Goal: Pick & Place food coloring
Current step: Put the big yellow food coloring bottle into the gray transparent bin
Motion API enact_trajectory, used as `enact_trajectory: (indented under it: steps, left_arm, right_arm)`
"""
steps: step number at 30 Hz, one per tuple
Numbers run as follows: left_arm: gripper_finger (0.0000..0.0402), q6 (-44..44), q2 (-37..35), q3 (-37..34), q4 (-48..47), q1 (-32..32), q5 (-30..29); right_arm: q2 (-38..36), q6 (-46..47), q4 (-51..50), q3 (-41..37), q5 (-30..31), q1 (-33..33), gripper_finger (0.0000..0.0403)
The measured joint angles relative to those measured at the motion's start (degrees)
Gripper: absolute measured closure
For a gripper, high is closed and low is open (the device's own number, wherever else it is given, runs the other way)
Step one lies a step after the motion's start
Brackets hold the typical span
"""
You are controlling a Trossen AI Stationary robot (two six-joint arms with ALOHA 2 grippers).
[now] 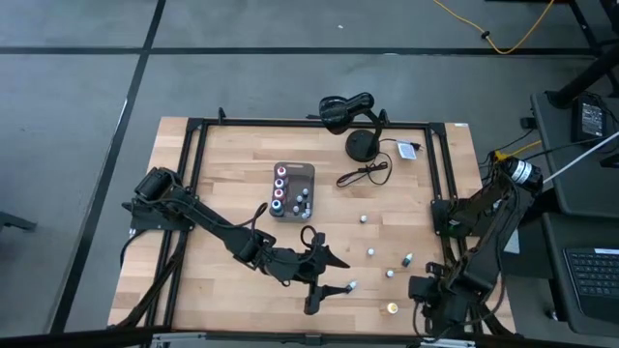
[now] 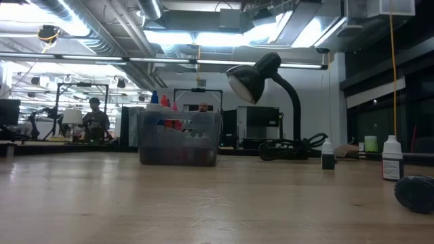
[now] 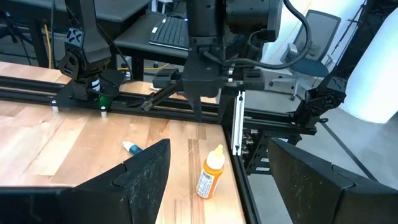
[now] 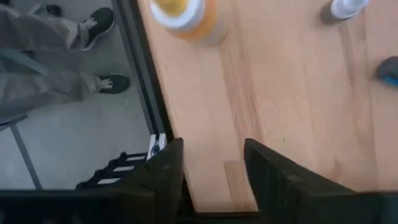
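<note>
Standing upright, long axis vertical, orange-capped bottle (image 1: 392,307) sits lower right of the high view; right gripper (image 4: 214,163) above, jaws parted, empty. Left gripper (image 1: 324,290) jaws spread, empty.

We find no text, brand, number or sign that can be read in any view. The orange bottle (image 3: 211,174) just ahead of the left gripper (image 3: 214,186) carries a white label, but its print is too small for us to make out. The small bottles (image 2: 391,159) standing on the table (image 2: 203,203) in the low view also bear labels, and we cannot read those either.
</note>
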Motion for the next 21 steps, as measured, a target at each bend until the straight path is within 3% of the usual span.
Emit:
enact_trajectory:
  steps: [3,9,16,21]
  left_arm:
    - [0.0138,0.0,0.0,0.0,0.0,0.0,0.0]
    - [0.0138,-0.1,0.0,0.0,0.0,0.0,1.9]
    - [0.0138,-0.4,0.0,0.0,0.0,0.0,3.0]
    - [0.0138,-0.4,0.0,0.0,0.0,0.0,3.3]
  right_arm:
    - [0.0,-0.2,0.0,0.0,0.4,-1.1,0.0185]
    - [0.0,1.5,-0.4,0.0,10.3,-0.1,0.0089]
    - [1.0,4.8,1.1,0.0,16.7,2.7,0.0079]
    - [6.1,4.8,2.9,0.0,18.1,4.6,0.0084]
